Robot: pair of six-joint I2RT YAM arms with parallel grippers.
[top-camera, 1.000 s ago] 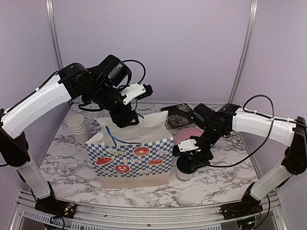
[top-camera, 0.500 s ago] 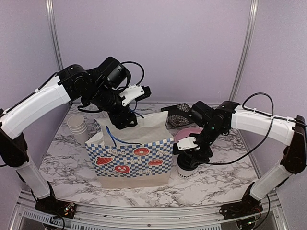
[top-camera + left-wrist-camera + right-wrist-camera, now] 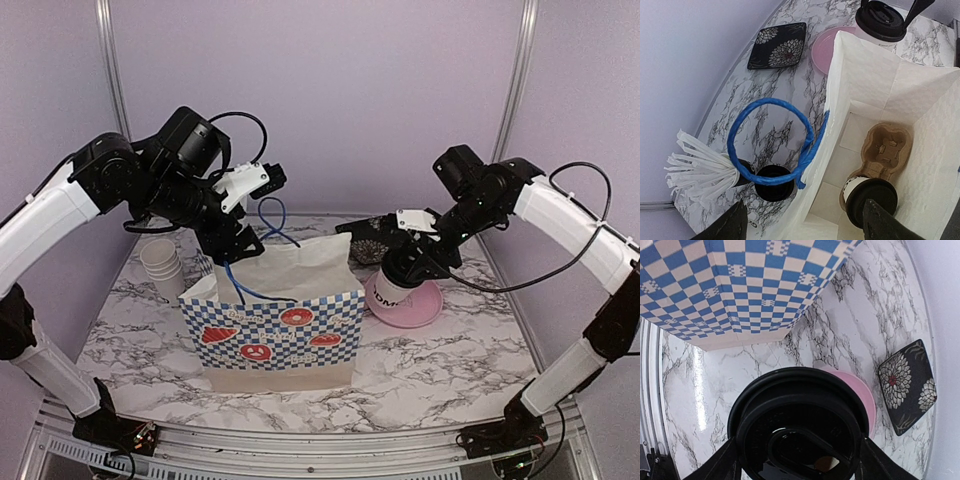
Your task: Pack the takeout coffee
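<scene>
The paper bag (image 3: 270,335) is standing open in the middle of the counter (image 3: 470,350), its mouth facing up and its near wall folding slightly inward. Inside, a cardboard carrier (image 3: 887,147) is sitting on the bottom. The second lidded cup (image 3: 871,200) is already occupying its near pocket, and the far pocket is showing bare.

The left gripper (image 3: 801,222) is hanging over the bag's back left rim with its fingers spread wide and gripping nothing. The blue handle (image 3: 770,142) is looping upright ahead of them, over the rim. Beyond that rim, white straws (image 3: 695,167) and a stack of plain cups (image 3: 163,268) are crowding the left side.

The right gripper (image 3: 408,268) is clamping the lidded cup (image 3: 390,293) around its top, holding it off the counter above the pink plate (image 3: 425,310), just beside the bag's right rim. A black flowered dish (image 3: 372,240) is lying close behind.

A second ago this cup was standing low by the bag's front right corner with the right gripper around it. It is now up and farther back. The left arm is also higher and farther left than it was, and the blue handle is rising more steeply.
</scene>
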